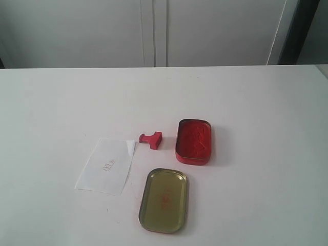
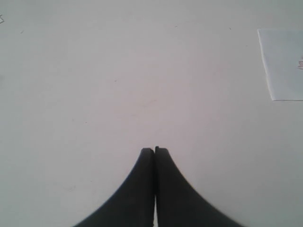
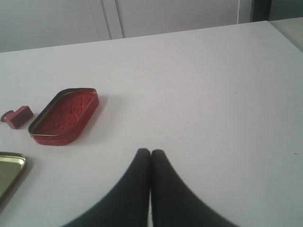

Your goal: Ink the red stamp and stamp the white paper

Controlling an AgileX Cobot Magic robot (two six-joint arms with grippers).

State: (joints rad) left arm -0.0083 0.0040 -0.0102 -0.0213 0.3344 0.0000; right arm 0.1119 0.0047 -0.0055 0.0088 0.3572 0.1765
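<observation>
The red stamp (image 1: 150, 139) lies on its side on the white table, between the white paper (image 1: 106, 165) and the open red ink pad tin (image 1: 194, 141). The paper has a folded corner and faint red print. In the right wrist view the stamp (image 3: 17, 117) and the ink tin (image 3: 64, 116) sit well away from my right gripper (image 3: 151, 152), which is shut on nothing above bare table. My left gripper (image 2: 155, 150) is shut and empty too, with only an edge of the paper (image 2: 284, 64) showing far off. Neither arm shows in the exterior view.
The gold-coloured tin lid (image 1: 164, 199) lies inner side up near the front edge, just in front of the stamp and ink tin; a piece of it (image 3: 9, 171) shows in the right wrist view. White cabinet doors (image 1: 154, 31) stand behind the table.
</observation>
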